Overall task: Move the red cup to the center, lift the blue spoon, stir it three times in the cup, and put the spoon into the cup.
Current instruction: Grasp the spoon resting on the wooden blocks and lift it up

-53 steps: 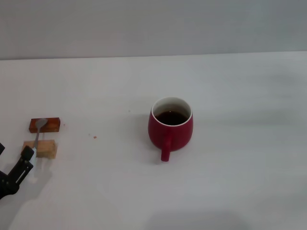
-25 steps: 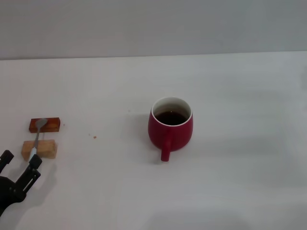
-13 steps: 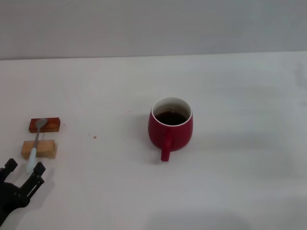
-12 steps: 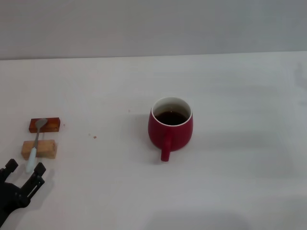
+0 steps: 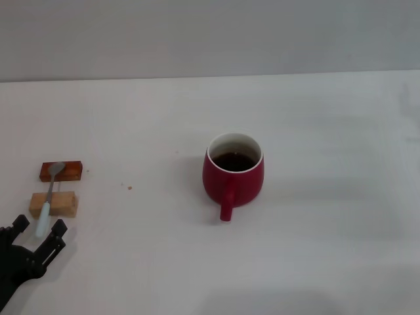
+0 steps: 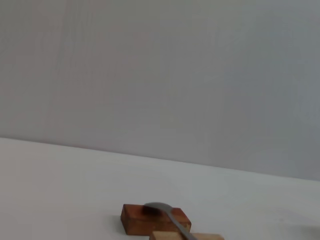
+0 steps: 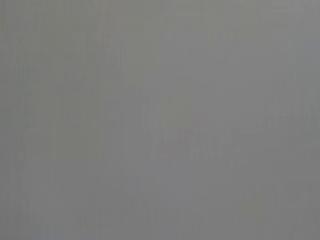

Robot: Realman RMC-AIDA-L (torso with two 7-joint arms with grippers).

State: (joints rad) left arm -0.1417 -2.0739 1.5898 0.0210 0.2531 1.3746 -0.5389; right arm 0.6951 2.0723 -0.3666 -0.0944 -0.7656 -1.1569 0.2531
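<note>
The red cup (image 5: 233, 176) stands near the middle of the white table, handle toward me, with dark liquid inside. The blue spoon (image 5: 48, 197) lies at the far left across two wooden blocks, its silver bowl on the brown block and its pale-blue handle end reaching toward me. My left gripper (image 5: 39, 230) is open at the bottom-left corner, its fingers on either side of the handle's end. The left wrist view shows the spoon's bowl (image 6: 159, 207) on the brown block. My right gripper is out of view.
The brown block (image 5: 61, 171) and the tan block (image 5: 54, 204) lie at the table's left. The brown block also shows in the left wrist view (image 6: 137, 219). A small speck (image 5: 129, 188) lies between blocks and cup. A grey wall runs behind the table.
My left gripper has lowered toward the table and down the picture, moving from beside the tan block to the handle's end. The spoon and cup have not moved.
</note>
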